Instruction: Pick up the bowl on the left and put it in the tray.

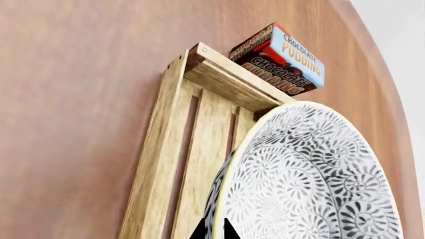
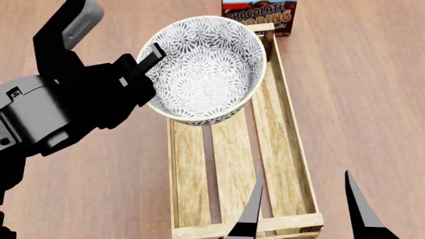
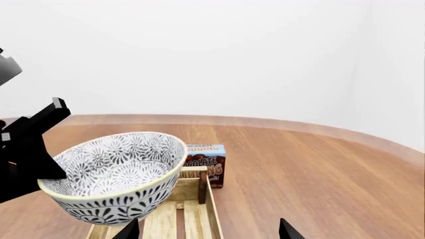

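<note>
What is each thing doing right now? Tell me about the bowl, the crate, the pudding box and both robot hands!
bowl: lifted and tilted, held over the tray's far end, empty inside.
tray: flat on the table, nothing lying in it.
chocolate pudding box: standing upright just beyond the tray's far end.
left tool: shut on the bowl's rim.
right tool: open, holding nothing, near the tray's close end.
table: bare wood around the tray.

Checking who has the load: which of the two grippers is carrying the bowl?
The left gripper: its fingers clamp the patterned bowl by the rim, held above the wooden crate. The right gripper hangs open, holding nothing.
</note>
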`<state>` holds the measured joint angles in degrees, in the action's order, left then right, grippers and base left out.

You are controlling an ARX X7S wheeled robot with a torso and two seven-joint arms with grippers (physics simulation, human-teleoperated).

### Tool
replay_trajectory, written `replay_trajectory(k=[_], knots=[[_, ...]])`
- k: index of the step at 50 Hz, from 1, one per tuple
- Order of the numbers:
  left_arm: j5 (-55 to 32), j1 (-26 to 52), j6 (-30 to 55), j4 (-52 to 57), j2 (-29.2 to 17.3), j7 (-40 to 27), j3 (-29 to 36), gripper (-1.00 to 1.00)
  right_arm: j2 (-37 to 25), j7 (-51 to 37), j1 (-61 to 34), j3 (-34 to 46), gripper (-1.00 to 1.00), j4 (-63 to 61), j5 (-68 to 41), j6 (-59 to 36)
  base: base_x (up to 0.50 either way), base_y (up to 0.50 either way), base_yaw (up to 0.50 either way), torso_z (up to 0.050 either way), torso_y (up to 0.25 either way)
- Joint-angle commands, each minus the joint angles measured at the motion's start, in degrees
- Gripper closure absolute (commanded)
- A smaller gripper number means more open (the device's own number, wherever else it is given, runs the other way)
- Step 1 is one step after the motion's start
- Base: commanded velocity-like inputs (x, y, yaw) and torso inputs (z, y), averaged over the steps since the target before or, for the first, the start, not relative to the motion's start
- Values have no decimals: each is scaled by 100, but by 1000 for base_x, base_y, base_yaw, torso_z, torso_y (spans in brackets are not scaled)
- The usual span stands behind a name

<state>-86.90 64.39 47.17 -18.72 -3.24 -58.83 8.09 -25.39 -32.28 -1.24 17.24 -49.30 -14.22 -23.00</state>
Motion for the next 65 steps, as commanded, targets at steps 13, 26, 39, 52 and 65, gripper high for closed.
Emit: replay_trajectory(k=[13, 26, 39, 52, 65], knots=[[0, -124, -370, -196, 116, 283, 439, 100, -56, -44, 14, -51, -100, -51, -65, 11, 0, 0, 0, 0, 1], [85, -133, -503, -418, 117, 428, 794, 100, -79, -71, 0, -64, -100, -80, -98, -7, 0, 0, 0, 0, 0], [104, -239, -740, -463, 118, 565, 1017, 100, -91, -90, -14, -40, -100, -73, -108, -13, 0, 0, 0, 0, 1], [126, -329, -963, -640, 85, 795, 1205, 100, -103, -102, -6, -11, -100, -41, -101, 25, 0, 0, 0, 0, 0], [126, -347, -1131, -916, 104, 998, 1400, 100, -119, -114, -2, 6, -100, -13, -99, 56, 0, 0, 0, 0, 1]])
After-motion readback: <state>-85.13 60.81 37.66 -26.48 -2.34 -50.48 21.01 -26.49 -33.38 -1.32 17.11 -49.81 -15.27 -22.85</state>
